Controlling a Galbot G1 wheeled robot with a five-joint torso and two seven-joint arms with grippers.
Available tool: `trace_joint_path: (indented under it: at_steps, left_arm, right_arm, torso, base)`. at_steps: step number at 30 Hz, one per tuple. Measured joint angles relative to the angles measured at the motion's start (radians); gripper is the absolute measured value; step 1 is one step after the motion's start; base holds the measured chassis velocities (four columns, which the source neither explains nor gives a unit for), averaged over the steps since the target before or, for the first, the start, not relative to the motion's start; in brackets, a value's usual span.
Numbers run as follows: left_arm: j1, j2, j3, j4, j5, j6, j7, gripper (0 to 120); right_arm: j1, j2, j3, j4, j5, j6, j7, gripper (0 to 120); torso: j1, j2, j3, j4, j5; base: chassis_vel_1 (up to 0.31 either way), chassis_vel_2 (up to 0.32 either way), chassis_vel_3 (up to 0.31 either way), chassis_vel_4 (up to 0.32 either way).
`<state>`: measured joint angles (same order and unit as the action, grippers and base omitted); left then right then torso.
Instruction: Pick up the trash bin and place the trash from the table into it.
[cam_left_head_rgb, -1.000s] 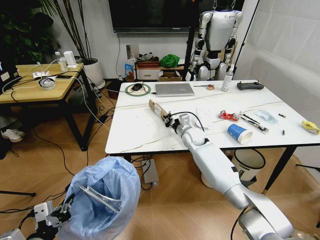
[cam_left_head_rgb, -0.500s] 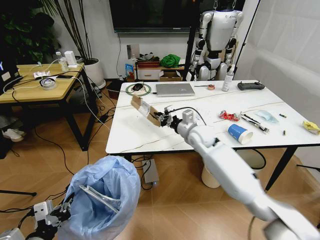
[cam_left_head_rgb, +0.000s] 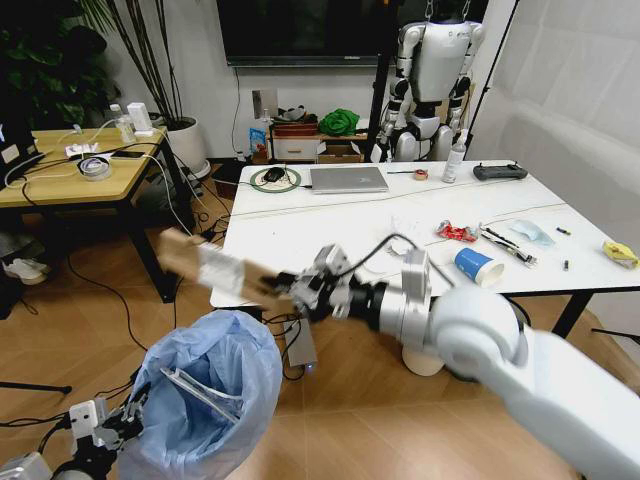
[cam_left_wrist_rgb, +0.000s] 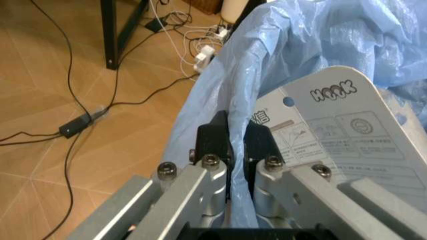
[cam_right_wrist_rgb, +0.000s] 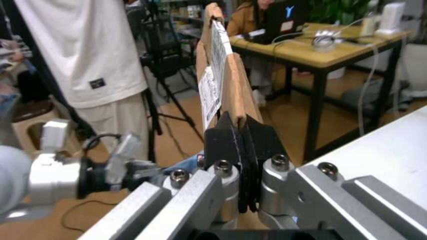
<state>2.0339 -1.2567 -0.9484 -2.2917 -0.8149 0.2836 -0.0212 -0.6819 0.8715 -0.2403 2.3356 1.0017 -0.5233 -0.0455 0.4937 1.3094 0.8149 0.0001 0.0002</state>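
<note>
Swung away from the worktop since a moment ago, the right arm now carries the brown cardboard box (cam_left_head_rgb: 225, 272) out past the worktop's near-left corner, so that it hangs above and just beyond the trash bin (cam_left_head_rgb: 205, 400), where earlier it was over the white top. Farthest left and low, the left hand (cam_left_head_rgb: 100, 432) is closed on the bin's rim; in its wrist view the black fingertips (cam_left_wrist_rgb: 215, 137) pinch a fold of the light-blue bag, which is probably why the bin is held up off the floor and offered mouth-up toward the incoming box. The bin looks small and round, its crinkled bag puffing wide over the rim, and a white printed card (cam_left_wrist_rgb: 340, 135) already lies inside against the liner. Next comes the box: long, flat and brown with a white label, tilted with its far end higher and gripped at one end by the right hand (cam_left_head_rgb: 300, 293), whose fingers (cam_right_wrist_rgb: 223, 137) clamp the cardboard edge tightly. Holding it by the end likely lets it drop lengthwise into the bag. To the right, the worktop (cam_left_head_rgb: 290, 255) still bears other trash: a red wrapper (cam_left_head_rgb: 457, 232), a blue paper cup (cam_left_head_rgb: 479, 267), a light-blue mask (cam_left_head_rgb: 531, 232) and a yellow scrap (cam_left_head_rgb: 621, 252) at the far edge.
</note>
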Motion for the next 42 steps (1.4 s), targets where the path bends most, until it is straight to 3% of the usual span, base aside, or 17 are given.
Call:
trace_joint_path:
  at_steps: [5,29,42]
  left_arm:
    - [0.001,-0.002,-0.005,-0.016,-0.014,0.005,-0.008,0]
    - [0.010,-0.036,0.000,-0.024,-0.006,0.011,-0.016,0]
    - [0.021,-0.037,-0.006,-0.048,-0.025,0.017,-0.023,0]
  right_arm:
    - [-0.099,0.006,-0.085,-0.006,-0.049,0.058,0.007,0]
    - [-0.156,0.228,-0.139,-0.195,-0.199,0.153,-0.052,0]
    - [-0.203,0.246,-0.142,-0.233,-0.282,0.183,-0.079,0]
  torso:
    - [0.000,0.000,0.000,-0.0002,-0.0004]
    - [0.000,0.000,0.000,0.0000,-0.0003]
    - [0.000,0.000,0.000,-0.0002,-0.0002]
  base:
    - [0.000,0.000,0.000,0.000]
    - [0.000,0.000,0.000,0.000]
    - [0.000,0.000,0.000,0.000]
